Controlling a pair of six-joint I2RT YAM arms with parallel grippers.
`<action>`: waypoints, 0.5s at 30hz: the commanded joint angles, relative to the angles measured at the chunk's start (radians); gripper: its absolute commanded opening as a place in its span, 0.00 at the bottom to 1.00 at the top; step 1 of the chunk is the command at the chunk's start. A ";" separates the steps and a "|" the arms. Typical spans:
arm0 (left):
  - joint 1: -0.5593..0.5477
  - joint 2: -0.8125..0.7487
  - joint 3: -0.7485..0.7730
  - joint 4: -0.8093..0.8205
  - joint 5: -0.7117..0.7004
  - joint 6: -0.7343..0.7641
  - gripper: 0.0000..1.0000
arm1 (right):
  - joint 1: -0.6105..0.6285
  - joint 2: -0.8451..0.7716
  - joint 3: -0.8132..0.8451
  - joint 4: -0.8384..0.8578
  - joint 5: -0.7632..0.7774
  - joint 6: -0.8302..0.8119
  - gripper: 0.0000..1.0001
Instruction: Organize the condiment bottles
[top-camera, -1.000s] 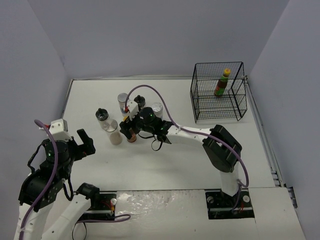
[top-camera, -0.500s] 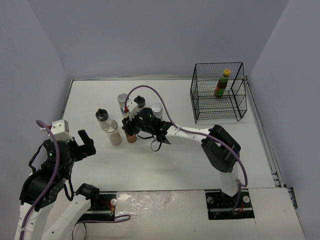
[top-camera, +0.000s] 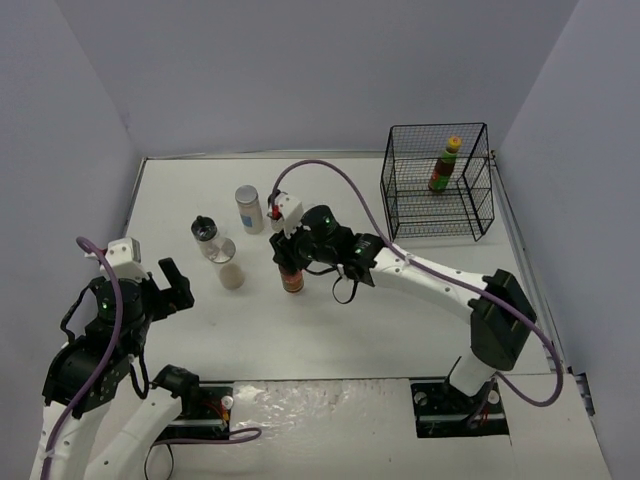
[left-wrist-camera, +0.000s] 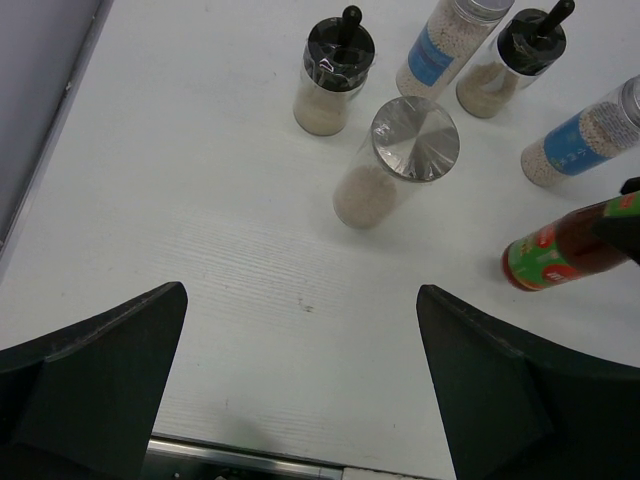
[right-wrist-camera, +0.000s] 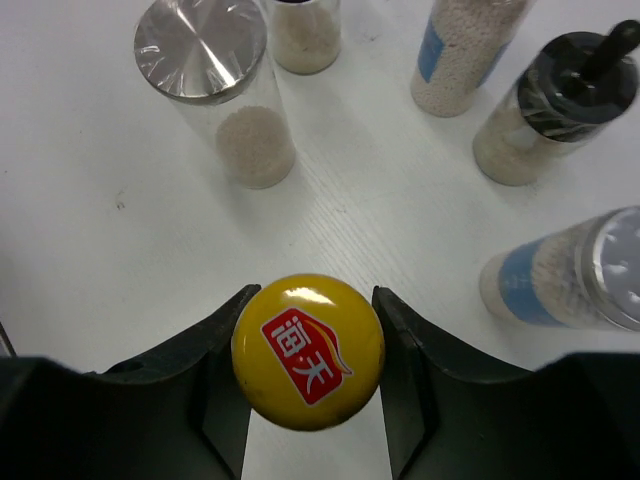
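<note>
Top external view, bottom left: finds the left tool (left-wrist-camera: 300, 390) spread open, gripping nothing, above the white tabletop (left-wrist-camera: 200, 250). Mid-frame, finds the right tool (right-wrist-camera: 308, 335) clenched on a dark sauce bottle with a yellow cap (left-wrist-camera: 565, 248), close to five bottles standing there: three pale silver-lidded jars (left-wrist-camera: 400, 165), two clear black-capped shakers (left-wrist-camera: 335, 75). Upper right, spots a matching sauce bottle (top-camera: 444, 167) upright inside the black wire basket (top-camera: 400, 205). Reads as the carry step for the second sauce bottle. Next probably calls for lifting clear of neighbours, swinging to the basket, lowering in beside its twin.
</note>
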 joint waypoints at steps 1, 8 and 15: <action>-0.005 0.042 0.024 0.080 0.020 0.000 0.97 | -0.084 -0.206 0.146 -0.029 0.035 0.009 0.00; -0.004 0.056 0.018 0.100 0.034 -0.004 0.97 | -0.331 -0.278 0.305 -0.201 0.059 0.020 0.00; -0.005 0.066 0.017 0.110 0.031 -0.003 0.97 | -0.616 -0.195 0.482 -0.224 0.021 0.020 0.00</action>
